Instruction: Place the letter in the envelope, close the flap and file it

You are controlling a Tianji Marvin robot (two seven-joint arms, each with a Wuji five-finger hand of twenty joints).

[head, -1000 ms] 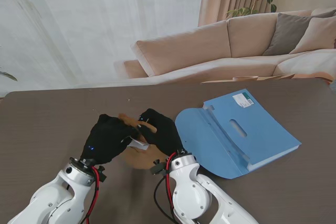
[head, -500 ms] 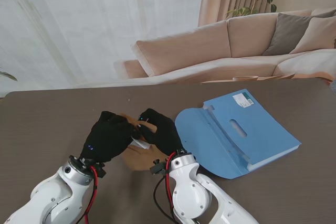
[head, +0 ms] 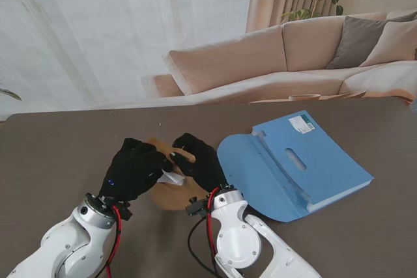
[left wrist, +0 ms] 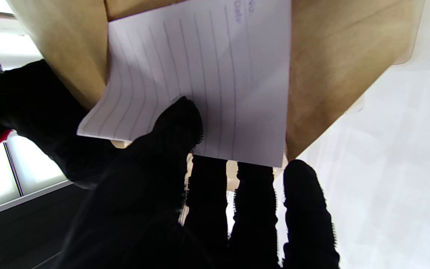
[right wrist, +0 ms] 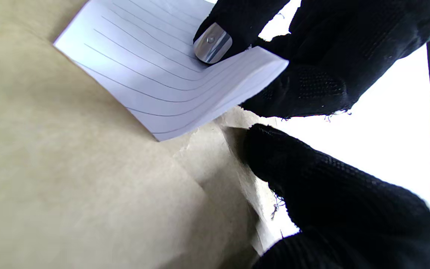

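A brown paper envelope [head: 171, 194] is held up off the dark table between my two black-gloved hands. My right hand [head: 199, 161] is shut on it, with a finger [right wrist: 312, 179] pressing at the edge of its opening. The envelope [right wrist: 69, 186] fills most of the right wrist view. My left hand [head: 133, 169] is shut on the white lined letter [head: 172, 178], thumb [left wrist: 177, 127] on top and the other fingers beneath. The letter [left wrist: 207, 74] lies part-way inside the envelope [left wrist: 334, 74]; its near half still shows. The letter [right wrist: 155, 63] bends slightly under the thumb.
An open blue file folder [head: 296, 161] lies on the table to the right of my hands, its flap turned toward them. The brown table [head: 58, 148] extends to the left. A beige sofa [head: 273, 56] stands beyond the far edge.
My left hand has hardly moved with the letter. The envelope and right hand have barely moved.
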